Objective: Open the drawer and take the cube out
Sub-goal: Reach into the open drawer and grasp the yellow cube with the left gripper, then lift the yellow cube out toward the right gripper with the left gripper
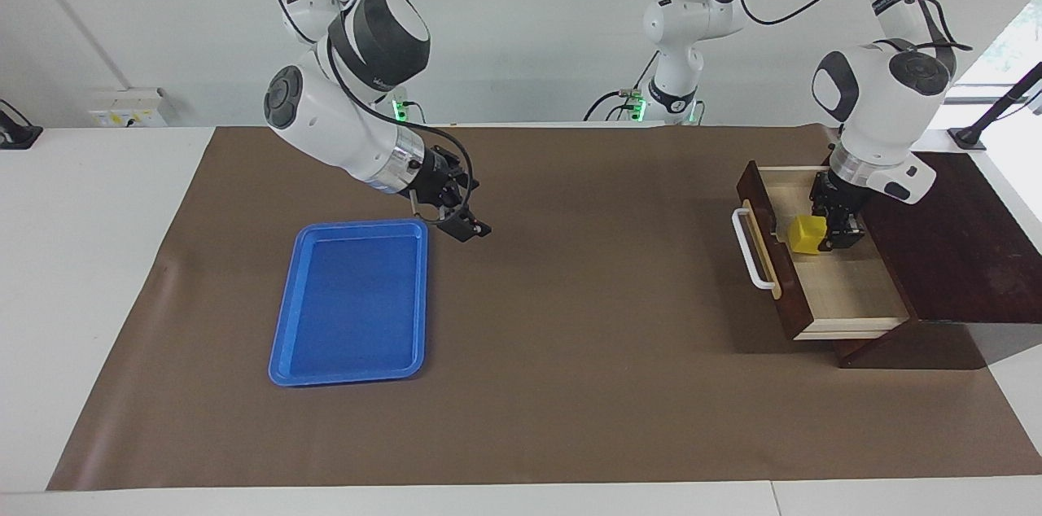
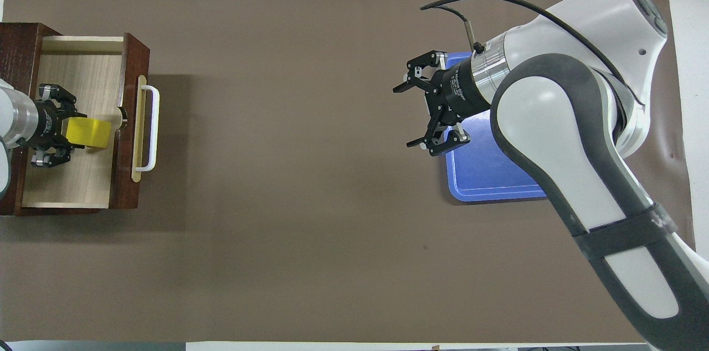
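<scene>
The drawer point(image 1: 842, 292) of the dark brown box point(image 1: 952, 247) stands pulled open, its white handle point(image 1: 750, 251) facing the middle of the table. Inside it sits the yellow cube point(image 1: 804, 234). My left gripper point(image 1: 824, 233) reaches down into the drawer and is closing on the cube. In the overhead view its fingers straddle the cube point(image 2: 88, 134) on two sides, inside the drawer point(image 2: 72, 185). My right gripper point(image 1: 466, 225) hangs open over the brown mat, just past the blue tray's corner that is nearer to the robots.
A blue tray point(image 1: 350, 304) lies on the brown mat point(image 1: 570, 353) toward the right arm's end, with nothing in it. In the overhead view the right arm covers part of the tray point(image 2: 487, 174).
</scene>
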`<state>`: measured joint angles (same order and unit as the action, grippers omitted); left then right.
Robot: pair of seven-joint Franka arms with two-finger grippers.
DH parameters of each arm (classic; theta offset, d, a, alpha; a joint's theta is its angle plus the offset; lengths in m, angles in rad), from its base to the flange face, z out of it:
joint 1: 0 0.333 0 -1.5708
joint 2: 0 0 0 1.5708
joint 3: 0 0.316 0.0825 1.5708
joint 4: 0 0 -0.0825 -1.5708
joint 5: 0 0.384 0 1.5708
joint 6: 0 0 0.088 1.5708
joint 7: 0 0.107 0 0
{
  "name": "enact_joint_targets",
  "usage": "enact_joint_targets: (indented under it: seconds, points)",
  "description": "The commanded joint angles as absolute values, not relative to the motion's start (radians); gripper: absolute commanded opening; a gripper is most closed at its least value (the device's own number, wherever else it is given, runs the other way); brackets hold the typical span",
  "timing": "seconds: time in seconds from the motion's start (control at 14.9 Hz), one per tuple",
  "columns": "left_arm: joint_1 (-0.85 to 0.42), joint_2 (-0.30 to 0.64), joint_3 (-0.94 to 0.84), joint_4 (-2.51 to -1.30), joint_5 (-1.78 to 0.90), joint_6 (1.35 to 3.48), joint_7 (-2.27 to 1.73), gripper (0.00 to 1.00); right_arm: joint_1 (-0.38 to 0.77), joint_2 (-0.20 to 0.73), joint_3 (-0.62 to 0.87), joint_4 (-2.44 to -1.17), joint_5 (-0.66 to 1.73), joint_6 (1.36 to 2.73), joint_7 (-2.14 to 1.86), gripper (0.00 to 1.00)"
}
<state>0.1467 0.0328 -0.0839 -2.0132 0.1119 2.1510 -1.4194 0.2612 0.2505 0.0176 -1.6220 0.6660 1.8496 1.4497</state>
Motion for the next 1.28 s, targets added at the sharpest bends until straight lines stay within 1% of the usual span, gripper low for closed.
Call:
enact_joint_targets:
  seconds: [0.0,0.13,0.2,0.27,0.4,0.6,0.74,0.81,1.21]
  points:
    - [0.103,0.109,-0.081,-1.793,0.100,1.949,-1.434,0.00,0.255,0.262,0.020,-1.603,0.670,1.838,1.436,0.99]
    - [0.068,0.173,-0.081,-1.612,0.097,1.780,-1.475,0.00,0.255,0.262,0.020,-1.603,0.670,1.839,1.436,0.99]
    - [0.040,0.193,-0.081,-1.548,0.097,1.717,-1.511,0.00,0.255,0.262,0.020,-1.603,0.670,1.839,1.436,0.99]
    - [0.000,0.202,-0.080,-1.516,0.097,1.672,-1.553,0.00,0.255,0.262,0.020,-1.603,0.672,1.839,1.436,0.99]
    - [-0.075,0.202,-0.081,-1.509,0.097,1.641,-1.690,0.00,0.255,0.262,0.020,-1.603,0.672,1.839,1.436,0.99]
    - [-0.150,0.199,-0.083,-1.516,0.063,1.658,-1.944,0.00,0.252,0.262,0.020,-1.603,0.672,1.838,1.436,0.99]
    - [-0.236,0.195,-0.081,-1.525,0.061,1.680,-2.070,0.00,0.252,0.262,0.020,-1.605,0.670,1.838,1.436,0.99]
    - [-0.286,0.190,-0.080,-1.538,0.061,1.699,-2.112,0.00,0.252,0.262,0.018,-1.608,0.670,1.839,1.434,0.99]
    - [-0.435,0.209,-0.080,-1.582,0.072,1.781,-2.327,0.00,0.264,0.262,0.020,-1.615,0.672,1.851,1.436,0.98]
